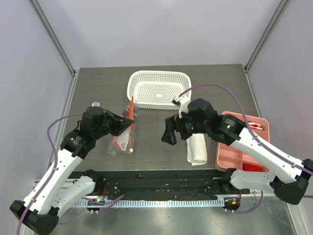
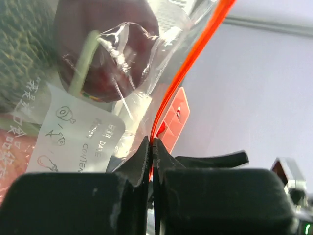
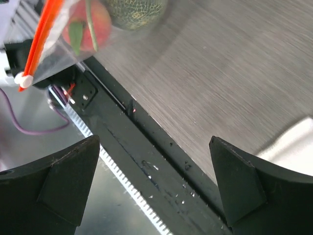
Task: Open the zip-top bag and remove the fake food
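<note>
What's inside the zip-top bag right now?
Through the clear zip-top bag show a dark red fruit, a pinkish-red fruit and a bumpy green ball. The white label and crinkled plastic cover parts of them; anything behind is hidden.

Left gripper [image 1: 128, 122] clamped tight on bag [image 1: 123, 142] zip, nearer left edge. Right gripper [image 1: 169, 134] spread wide, mid-table.

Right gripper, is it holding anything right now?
No, in its wrist view the right gripper is open wide, with only the bare table and its edge showing in the gap.
</note>
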Tool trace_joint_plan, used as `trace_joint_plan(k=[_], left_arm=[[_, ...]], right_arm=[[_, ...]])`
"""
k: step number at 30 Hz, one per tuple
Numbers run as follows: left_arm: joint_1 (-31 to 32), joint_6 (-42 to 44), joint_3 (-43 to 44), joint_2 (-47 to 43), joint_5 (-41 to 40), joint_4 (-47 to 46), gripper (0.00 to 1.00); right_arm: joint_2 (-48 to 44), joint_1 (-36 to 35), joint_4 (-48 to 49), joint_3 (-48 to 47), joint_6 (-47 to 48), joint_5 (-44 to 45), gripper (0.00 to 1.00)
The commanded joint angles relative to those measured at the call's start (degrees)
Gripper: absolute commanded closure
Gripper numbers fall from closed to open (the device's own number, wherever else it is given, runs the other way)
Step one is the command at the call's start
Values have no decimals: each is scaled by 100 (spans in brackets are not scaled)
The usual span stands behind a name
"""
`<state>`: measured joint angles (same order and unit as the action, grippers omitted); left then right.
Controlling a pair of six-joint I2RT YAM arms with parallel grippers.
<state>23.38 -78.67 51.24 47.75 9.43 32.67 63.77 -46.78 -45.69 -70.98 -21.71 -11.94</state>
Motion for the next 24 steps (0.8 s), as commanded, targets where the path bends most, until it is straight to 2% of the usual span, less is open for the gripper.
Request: trace_joint_plan(k=[1,2,4,7,10,12,14,15,19,23,24], left_arm=[[877,-2466,324,77,-2063,1549,100],[1210,-2964,473,103,-2233,1646,100],[1388,-3354,571,191,-2419,1743,100],[1634,-3795,772,436,-2516,1655,100],[1872,-3892,1133,744,-2937,1725,100],[1890,-3945,1256,946,-2982,1840,100],[1899,-4033,1160,991,-2895,1474,100],[1899,-4033,1090,1026,-2764,1323,100],[1907,-4112,975,1088,-2622,1234,100],[1908,-4182,966,1053,-2596,1172,100],[1908,-4174,966,1070,-2569,1102,100]], right_arm=[[-328,-1207,1883,645,510,1313,0],[-443,-1419,2219,873,580,1587,0],[-741,-1823,3183,1629,756,1879,0],[-831,-2053,3916,2245,616,2108,2],[-866,-2718,4269,2457,633,2730,4],[-1015,-2915,4428,2693,494,3460,3],[-1191,-2942,4902,2992,300,3742,3],[-1357,-2942,5025,3289,195,4196,3],[-1604,-2924,5860,3749,290,4516,9],[-1657,-2863,5922,3916,605,4806,9],[-1674,-2819,6236,4082,720,4789,11]])
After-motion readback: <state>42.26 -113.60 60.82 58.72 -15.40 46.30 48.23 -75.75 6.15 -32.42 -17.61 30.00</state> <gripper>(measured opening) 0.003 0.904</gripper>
